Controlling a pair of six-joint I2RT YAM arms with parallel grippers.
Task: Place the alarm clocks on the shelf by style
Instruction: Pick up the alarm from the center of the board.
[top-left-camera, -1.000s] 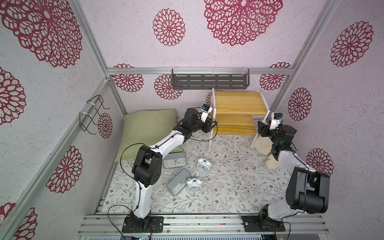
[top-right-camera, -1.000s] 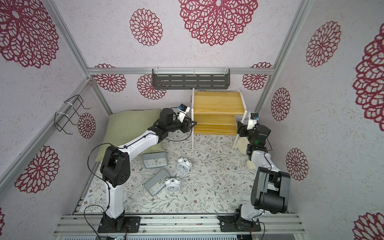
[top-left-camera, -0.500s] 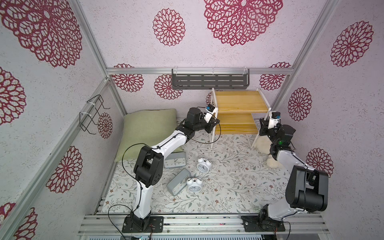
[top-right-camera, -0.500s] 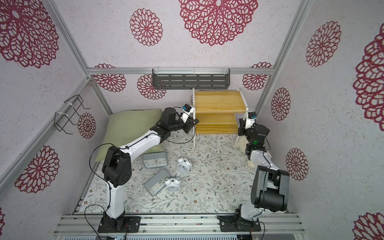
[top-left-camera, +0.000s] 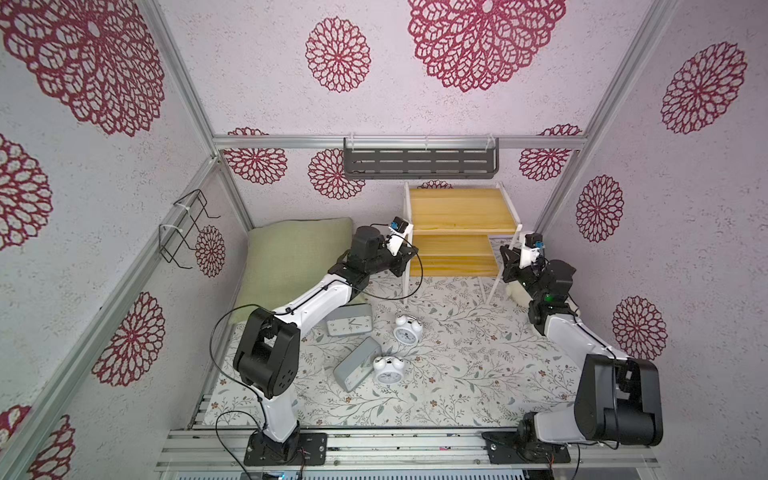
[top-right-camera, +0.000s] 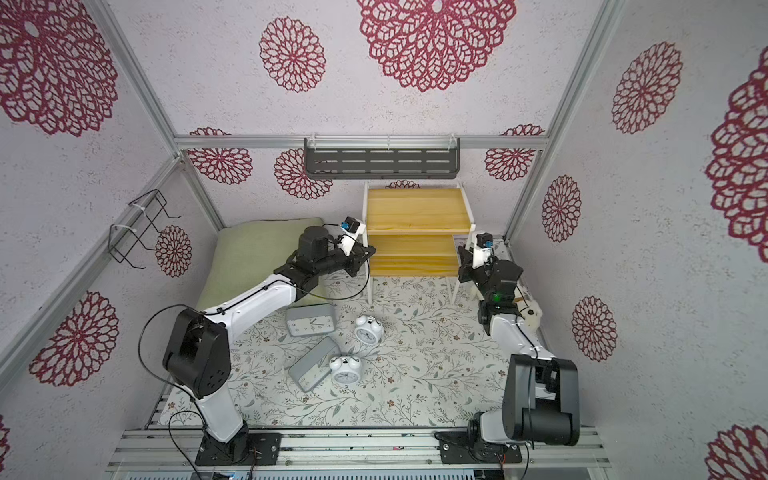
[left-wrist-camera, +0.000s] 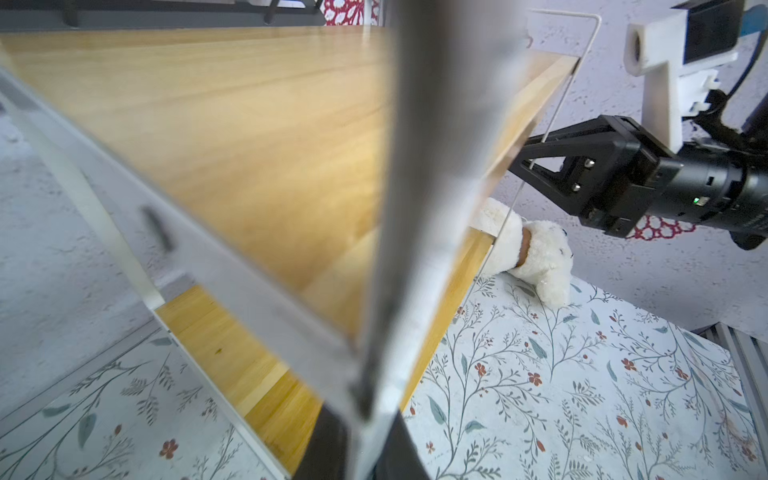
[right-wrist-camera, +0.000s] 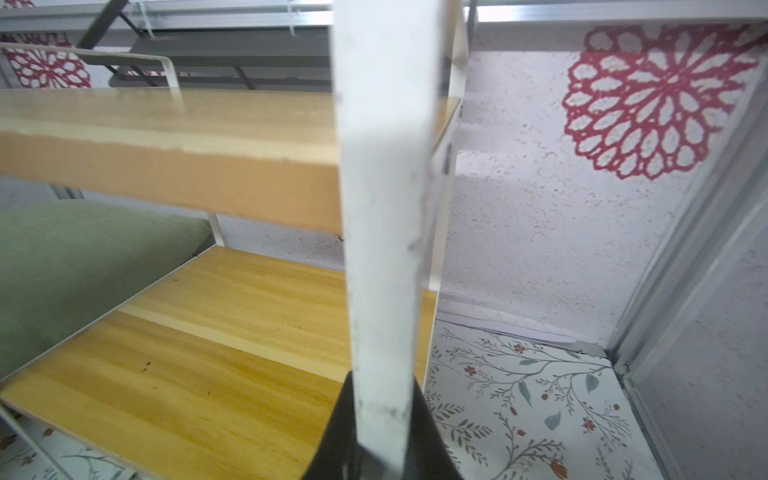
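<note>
The left gripper (top-left-camera: 404, 261) is pinched on one white front upright of the two-tier shelf (top-left-camera: 457, 210), a stand of yellowish wooden boards and thin white frames at the back wall. The right gripper (top-left-camera: 509, 262) is pinched on the opposite upright. Each wrist view shows a white bar between the jaws.

The shelf looks light and stiff but tippy, so matched holds on both legs suit it. Both boards are bare.

The alarm clocks lie on the floral cloth (top-left-camera: 478, 353). A light-grey rectangular clock (top-left-camera: 349, 321) sits near a round white twin-bell clock (top-left-camera: 408, 329). A second grey clock (top-left-camera: 355, 370) seemingly touches a second twin-bell clock (top-left-camera: 388, 370). They look light, hard and smooth, and the flat sides invite gripping.
</note>
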